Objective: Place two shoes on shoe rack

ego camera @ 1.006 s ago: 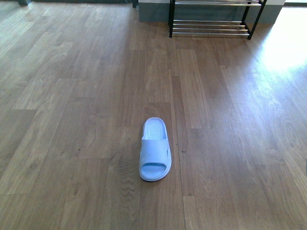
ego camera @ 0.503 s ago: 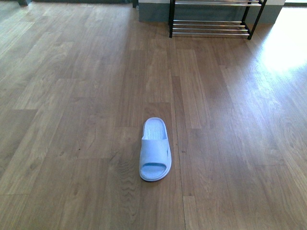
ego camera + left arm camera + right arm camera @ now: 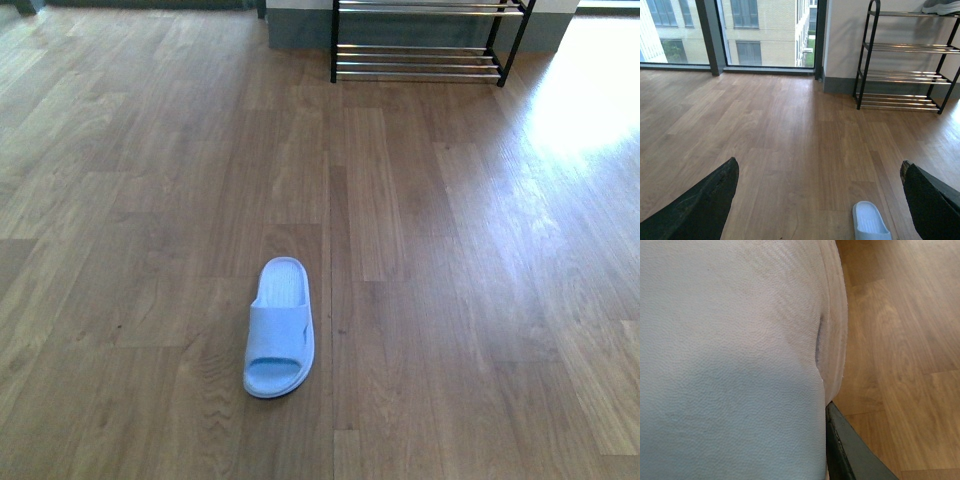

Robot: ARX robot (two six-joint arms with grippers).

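Shoe rack (image 3: 417, 62): the front view's top edge cuts it; only its lowest tiers show.
Grey shoe (image 3: 941, 6): on the rack's top tier, cropped by the corner of the left wrist view.
Slipper (image 3: 870, 224): cut by that view's bottom edge.
Left tool (image 3: 818, 167): only 2 dark finger ends, both cropped.
Right tool (image 3: 842, 452): 1 finger sliver; grip unclear.
Pale grained surface (image 3: 730, 365): fills much of the right wrist view, too close to identify.

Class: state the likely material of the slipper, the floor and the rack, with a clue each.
Slipper: probably moulded foam or rubber, matte, one seamless piece. Floor: wood or laminate planks, grained, slight sheen. Rack: black tube frame, shiny silver bars, likely metal.
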